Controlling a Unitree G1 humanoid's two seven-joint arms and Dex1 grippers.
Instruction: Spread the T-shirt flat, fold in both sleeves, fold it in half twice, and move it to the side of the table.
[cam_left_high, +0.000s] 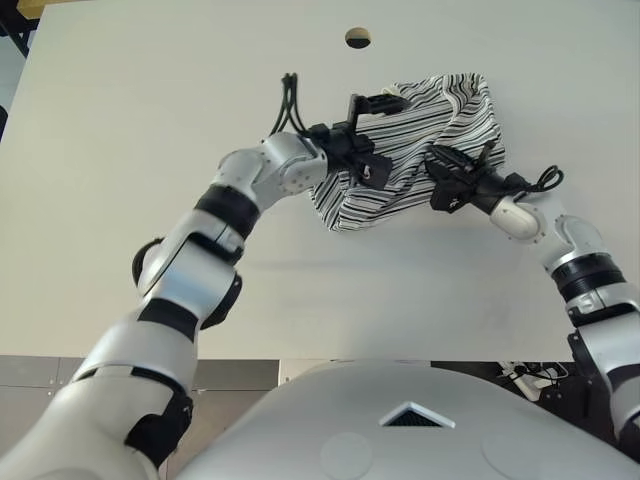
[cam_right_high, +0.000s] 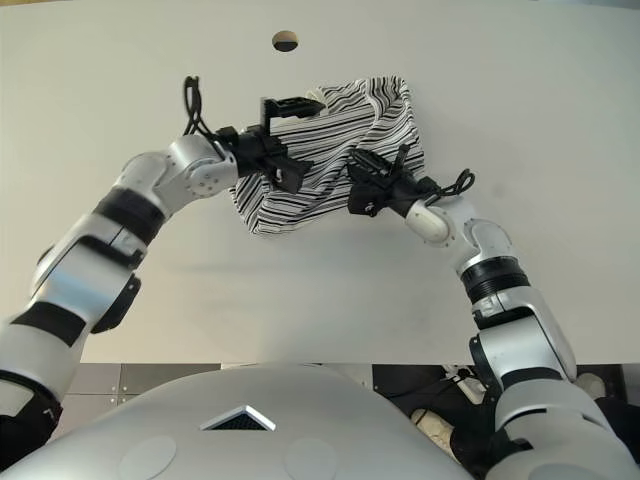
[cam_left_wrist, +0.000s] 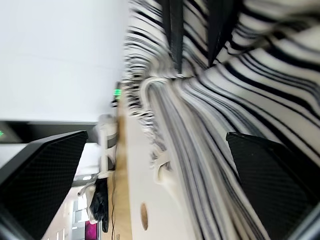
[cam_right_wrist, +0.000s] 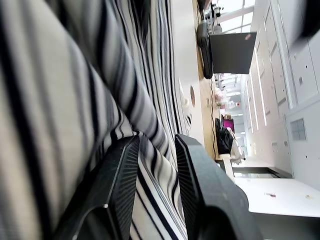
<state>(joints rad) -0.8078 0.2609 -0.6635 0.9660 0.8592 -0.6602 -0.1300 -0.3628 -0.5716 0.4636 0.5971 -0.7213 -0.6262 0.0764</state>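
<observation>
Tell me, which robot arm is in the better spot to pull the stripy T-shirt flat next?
Probably the right. The right claw pinches the T-shirt between its fingers, so it could pull straight away. The left claw is open at the shirt's other side, gripping nothing yet.

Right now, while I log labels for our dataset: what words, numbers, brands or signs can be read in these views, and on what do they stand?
None can be read.
The T-shirt carries only dark and light stripes; no print shows on it.
The table shows no lettering.
The room behind the table in the wrist views is too blurred to read anything.
</observation>
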